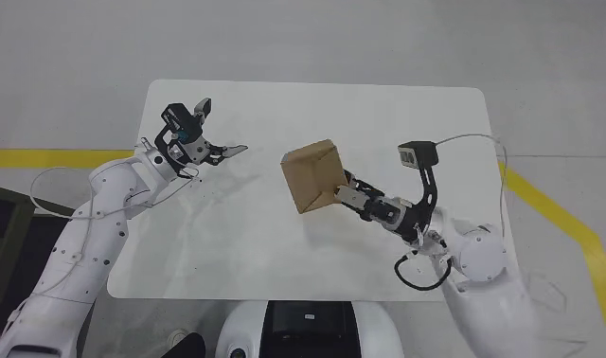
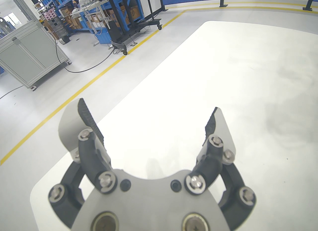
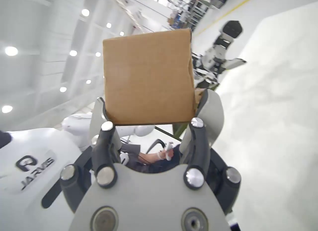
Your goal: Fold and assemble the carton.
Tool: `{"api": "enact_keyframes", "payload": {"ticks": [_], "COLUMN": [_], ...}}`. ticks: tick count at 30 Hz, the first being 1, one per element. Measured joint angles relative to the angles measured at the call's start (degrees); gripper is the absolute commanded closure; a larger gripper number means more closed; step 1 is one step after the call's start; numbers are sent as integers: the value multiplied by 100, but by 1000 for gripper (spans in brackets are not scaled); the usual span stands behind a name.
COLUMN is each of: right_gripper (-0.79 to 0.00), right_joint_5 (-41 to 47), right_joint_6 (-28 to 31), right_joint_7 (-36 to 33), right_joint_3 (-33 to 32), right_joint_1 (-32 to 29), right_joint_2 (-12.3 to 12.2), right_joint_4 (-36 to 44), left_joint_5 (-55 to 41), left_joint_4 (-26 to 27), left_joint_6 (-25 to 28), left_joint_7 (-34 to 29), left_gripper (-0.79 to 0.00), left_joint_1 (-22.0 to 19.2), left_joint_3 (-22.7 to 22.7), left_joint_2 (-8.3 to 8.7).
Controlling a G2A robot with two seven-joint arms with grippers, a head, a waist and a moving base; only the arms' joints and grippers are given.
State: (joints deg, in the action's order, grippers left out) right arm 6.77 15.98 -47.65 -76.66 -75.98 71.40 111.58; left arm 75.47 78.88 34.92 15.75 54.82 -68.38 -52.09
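Carton (image 1: 314, 175), plain brown cardboard folded into a box shape, held tilted in the air above the middle of the white table (image 1: 237, 254), my right claw (image 1: 339, 193) clamped on its lower edge, my left claw (image 1: 221, 128) spread wide, well apart from it.

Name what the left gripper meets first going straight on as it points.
Likely nothing near: the left gripper points level above the table, the carton lying off that line. Depth is unclear.

Left end effector (image 2: 148, 107) wide open — right end effector (image 3: 152, 102) clamped tight
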Motion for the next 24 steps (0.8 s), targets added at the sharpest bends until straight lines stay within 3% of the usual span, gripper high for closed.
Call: {"api": "enact_keyframes", "payload": {"ticks": [8, 18, 24], "right_gripper": [0, 0, 0], "right_joint_5": [-1668, -3157, -4590], "right_joint_6": [-1297, -2302, -2883], "right_joint_7": [74, 114, -51], "right_joint_3": [20, -330, -488], "right_joint_1": [-149, -525, -640], "right_joint_2": [-93, -231, -325], "right_joint_4": [355, 557, 820], "left_joint_5": [0, 0, 0], "left_joint_4": [0, 0, 0], "left_joint_6": [0, 0, 0], "left_joint_7": [0, 0, 0], "left_gripper": [-785, -785, -785], "left_joint_1": [0, 0, 0], "left_joint_3": [0, 0, 0], "left_joint_2": [0, 0, 0]}}
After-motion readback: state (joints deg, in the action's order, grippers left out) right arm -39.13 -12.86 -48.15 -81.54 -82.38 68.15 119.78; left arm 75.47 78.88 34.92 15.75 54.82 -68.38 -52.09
